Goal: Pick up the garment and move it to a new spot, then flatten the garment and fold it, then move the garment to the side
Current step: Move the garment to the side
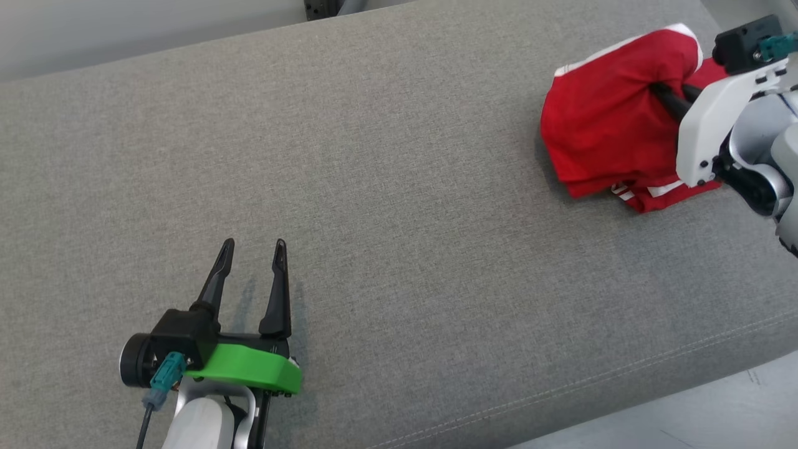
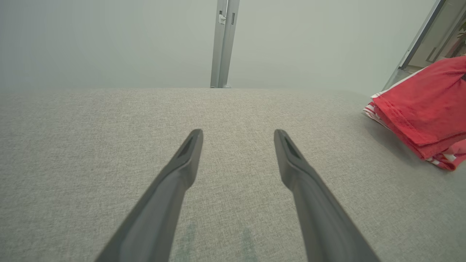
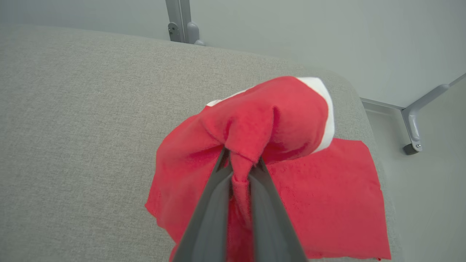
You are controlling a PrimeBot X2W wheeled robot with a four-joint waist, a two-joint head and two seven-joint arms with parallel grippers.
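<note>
Red garment (image 1: 605,125), white-trimmed, at the far right end of the grey upholstered surface (image 1: 399,206), close to its right edge; most of it lies on the fabric in stacked layers, with 1 hump of cloth raised above the rest.

Right gripper (image 3: 240,160): 2 dark fingers clenched on a pinch of the red cloth, which is gathered into a ridge between them; I judge the pinch is taken high on the bundle so that the layers below travel together rather than spread.

Left gripper (image 1: 254,244): fingers spread wide with nothing between them, low over bare fabric at the near left, well apart from the garment; whether the tips touch the surface I cannot tell; I read this as parking, clear of the working arm.

Stage, as I judge it: the layered hems seen from the left wrist suggest that folding is done, and the spot by the right end fits the move to the side; a first pick-up cannot be excluded.

Risk: a 1-point grip may let the fold open; so near the edge, the cloth could slip off.
</note>
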